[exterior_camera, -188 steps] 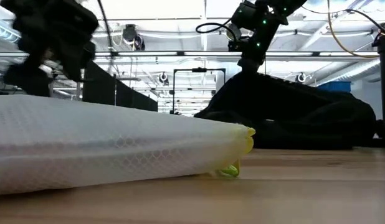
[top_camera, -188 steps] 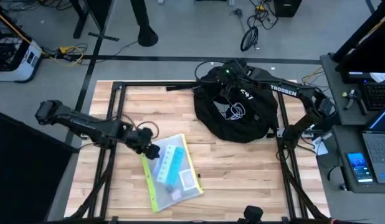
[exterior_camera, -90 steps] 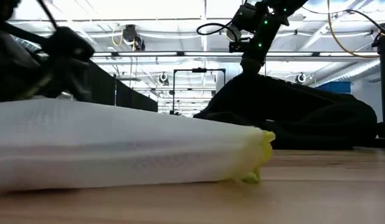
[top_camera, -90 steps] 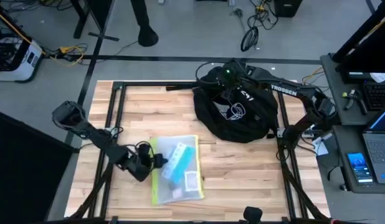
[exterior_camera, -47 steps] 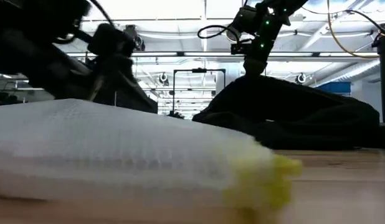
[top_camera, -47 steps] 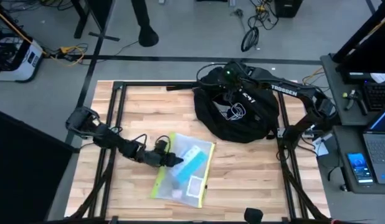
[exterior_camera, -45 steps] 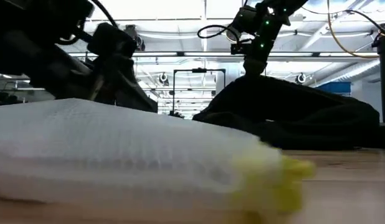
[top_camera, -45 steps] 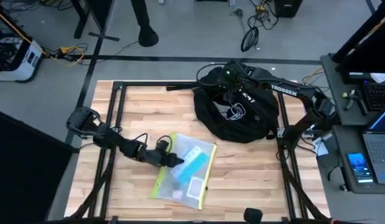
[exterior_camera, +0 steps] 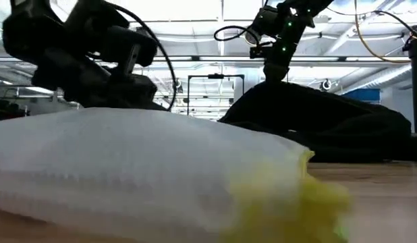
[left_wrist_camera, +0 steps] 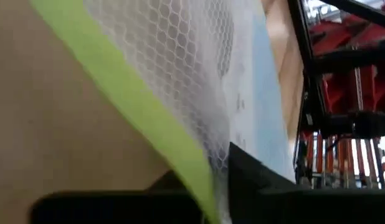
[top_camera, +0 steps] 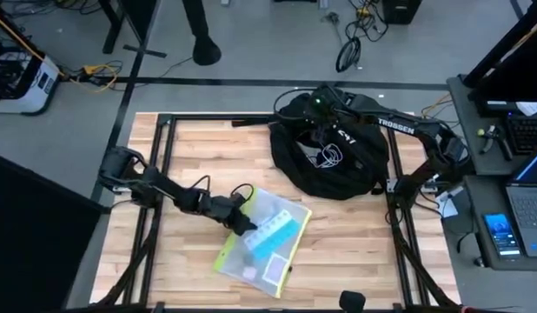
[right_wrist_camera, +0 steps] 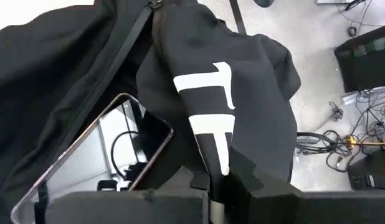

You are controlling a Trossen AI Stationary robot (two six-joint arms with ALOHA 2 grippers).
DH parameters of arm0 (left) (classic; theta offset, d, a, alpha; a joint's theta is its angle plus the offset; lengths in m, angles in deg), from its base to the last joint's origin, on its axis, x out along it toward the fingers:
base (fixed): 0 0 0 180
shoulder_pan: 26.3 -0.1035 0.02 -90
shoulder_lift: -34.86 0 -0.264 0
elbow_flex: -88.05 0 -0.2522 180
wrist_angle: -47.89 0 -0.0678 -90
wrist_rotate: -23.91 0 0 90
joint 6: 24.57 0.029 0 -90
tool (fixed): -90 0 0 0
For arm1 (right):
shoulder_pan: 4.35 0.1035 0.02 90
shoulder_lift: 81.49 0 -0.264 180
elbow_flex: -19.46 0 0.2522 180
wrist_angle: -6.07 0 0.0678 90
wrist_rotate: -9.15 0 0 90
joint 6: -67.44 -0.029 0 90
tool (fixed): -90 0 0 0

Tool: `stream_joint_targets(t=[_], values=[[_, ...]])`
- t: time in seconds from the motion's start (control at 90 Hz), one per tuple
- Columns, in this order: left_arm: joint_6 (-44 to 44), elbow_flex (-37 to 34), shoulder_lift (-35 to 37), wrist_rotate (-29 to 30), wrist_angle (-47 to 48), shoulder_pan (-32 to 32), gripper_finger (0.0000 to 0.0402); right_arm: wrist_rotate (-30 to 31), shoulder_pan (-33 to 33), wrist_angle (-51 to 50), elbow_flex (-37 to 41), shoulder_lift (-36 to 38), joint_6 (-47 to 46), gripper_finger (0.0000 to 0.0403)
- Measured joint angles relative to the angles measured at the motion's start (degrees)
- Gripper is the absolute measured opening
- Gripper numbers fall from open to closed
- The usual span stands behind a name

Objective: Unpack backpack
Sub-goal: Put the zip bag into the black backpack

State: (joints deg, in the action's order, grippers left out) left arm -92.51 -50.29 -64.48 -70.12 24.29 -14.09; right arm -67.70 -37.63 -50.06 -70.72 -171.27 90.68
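On the near middle of the wooden slatted table (top_camera: 338,235) lies a clear mesh zip pouch with a lime-green edge (top_camera: 261,242), already out of the bag, with a light-blue flat item showing through its netting. The left gripper (top_camera: 242,221) sits at the pouch's far-left edge, and the left wrist view shows its dark fingers (left_wrist_camera: 255,183) closed on the green-bordered mesh, so it has the pouch pinched by that edge. From the low view the pouch fills the near foreground, with the left arm hanging over it.

At the far right of the table sits the large rounded black fabric backpack with white lettering (top_camera: 331,156), slumped against the frame. The right gripper (top_camera: 319,106) is at its far top edge; the right wrist view shows its fingers (right_wrist_camera: 180,183) drawn together on a fold of the black fabric, holding the mouth of the bag up. Inside that opening a flat glossy black slab with a reflective face (right_wrist_camera: 99,158), like a phone or small tablet, rests at an angle.

By my reading, one item is unpacked and at least this glossy slab remains inside; whether more lies deeper cannot be told.
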Motion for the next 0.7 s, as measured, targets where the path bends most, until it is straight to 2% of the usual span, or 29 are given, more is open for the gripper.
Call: stream_joint_targets(t=[0.167, 0.289, 0.5, 0.7], values=[[5.7, 1.6, 0.9, -1.0, 0.4, -3.7, 0.0002, -0.1, 0.0, -0.5, 0.0, 0.0, 0.4, 0.0000], [9.3, 3.0, 2.9, -1.4, 0.3, -7.1, 0.0000, -0.1, 0.0, -1.3, 0.0, 0.0, 0.6, 0.0000], [13.6, 6.3, 7.6, -5.9, 0.0, -13.1, 0.0000, 0.0, 0.0, -2.4, 0.0, 0.6, 0.6, 0.0000], [15.9, 11.2, 10.0, -6.7, -0.8, -18.6, 0.0000, 0.0, 0.0, -3.9, 0.0, 1.0, 0.1, 0.0000]])
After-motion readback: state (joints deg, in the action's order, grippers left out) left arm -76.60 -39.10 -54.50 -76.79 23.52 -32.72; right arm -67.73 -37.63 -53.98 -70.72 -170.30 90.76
